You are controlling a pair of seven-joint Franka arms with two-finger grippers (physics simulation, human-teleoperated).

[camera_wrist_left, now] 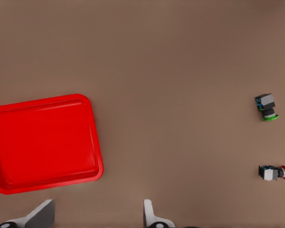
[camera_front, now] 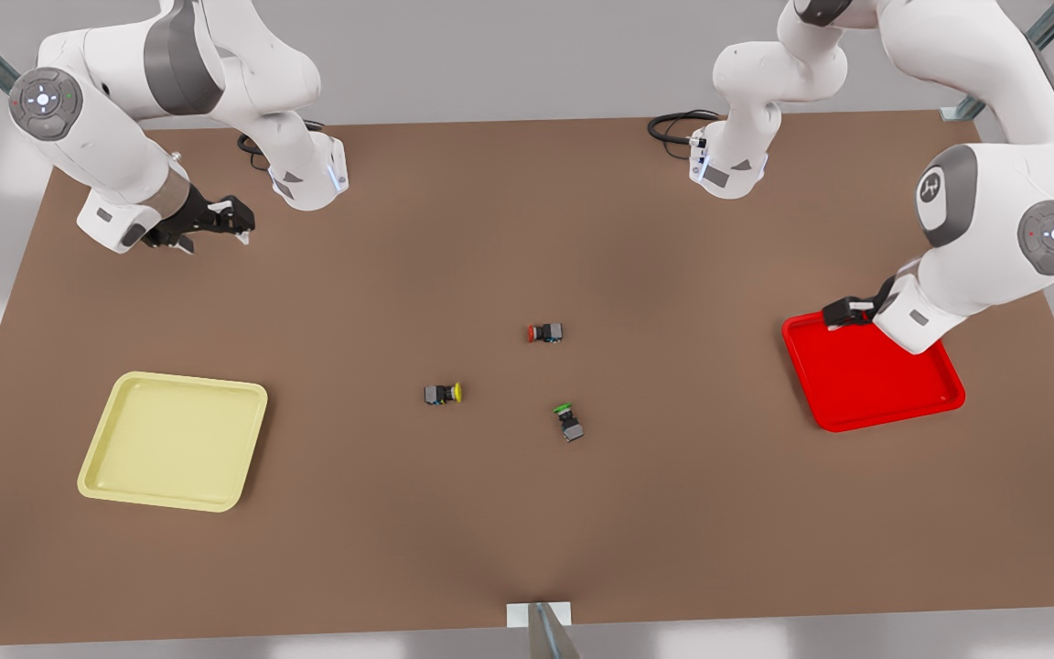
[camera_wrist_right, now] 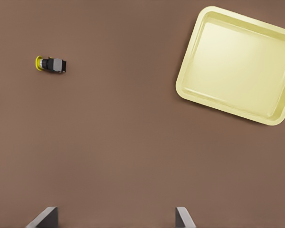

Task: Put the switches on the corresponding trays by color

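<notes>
A wide brown table filled most of the front view, with pale grey floor or wall around its edges and metal frame struts at the upper corners. Two white robot arms reached in from the far side, each base trailing a black cable.

Three small switches lay on their sides near the table's middle, apart from one another: the red-capped switch farthest back, the yellow-capped switch toward the front view's left, and a green-capped switch nearest the camera.

The pale yellow tray sat flat toward the front view's left, well apart from the switches. The red tray sat toward the front view's right.

The left gripper hung above the far corner of the red tray; its wrist view showed its fingers spread wide and holding nothing, with the red tray, the green-capped switch and the red-capped switch below.

The right gripper hovered over bare table at the front view's left, behind the yellow tray. Its fingers were also spread and empty, looking down on the yellow tray and the yellow-capped switch.
</notes>
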